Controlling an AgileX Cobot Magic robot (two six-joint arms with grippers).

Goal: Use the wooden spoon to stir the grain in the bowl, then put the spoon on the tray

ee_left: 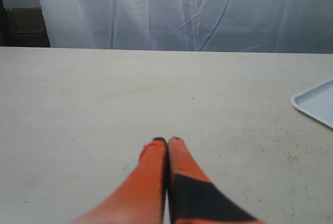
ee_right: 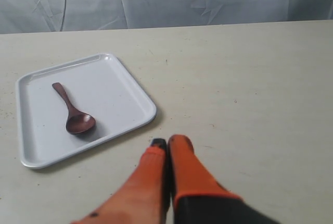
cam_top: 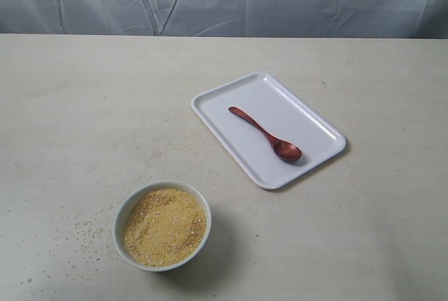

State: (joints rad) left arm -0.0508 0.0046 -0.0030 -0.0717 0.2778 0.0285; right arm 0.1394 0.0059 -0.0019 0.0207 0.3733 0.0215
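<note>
The wooden spoon (cam_top: 266, 134) lies on the white tray (cam_top: 231, 94), head toward the near right corner; the right wrist view shows the spoon (ee_right: 73, 113) and tray (ee_right: 114, 73) too. The small white bowl (cam_top: 129, 206) stands near the front left, filled with yellow-tan grain (cam_top: 164, 227). No arm appears in the exterior view. My left gripper (ee_left: 167, 140) is shut and empty above bare table, with a tray corner (ee_left: 317, 104) off to one side. My right gripper (ee_right: 169, 141) is shut and empty, held high above the table, well back from the tray.
Loose grains (cam_top: 91, 227) are scattered on the beige table (cam_top: 364, 231) around the bowl and between bowl and tray. A pale blue-grey curtain (cam_top: 224, 0) hangs behind the table's far edge.
</note>
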